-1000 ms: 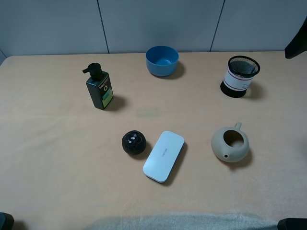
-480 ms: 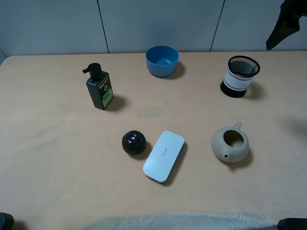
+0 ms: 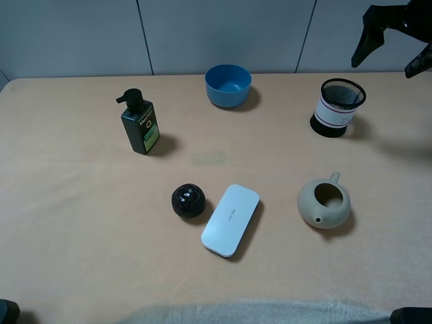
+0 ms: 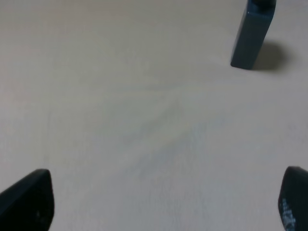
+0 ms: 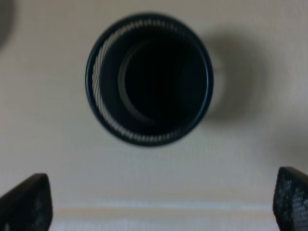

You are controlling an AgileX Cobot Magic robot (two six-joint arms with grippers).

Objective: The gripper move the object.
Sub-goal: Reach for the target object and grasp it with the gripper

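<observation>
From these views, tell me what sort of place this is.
Probably a robot test bench, not a home: unrelated items, a pump bottle, blue bowl and mesh pen cup, stand spaced out on a beige-covered table, plain grey wall panels behind, a black gripper above.

A tan table [image 3: 74, 223] carries six things — blue bowl [image 3: 228, 86], dark pump bottle [image 3: 140, 125] and mesh pen cup [image 3: 336, 108] toward the back; black ball [image 3: 188, 201], white case [image 3: 230, 220] and beige teapot [image 3: 324, 203] nearer the front.
</observation>
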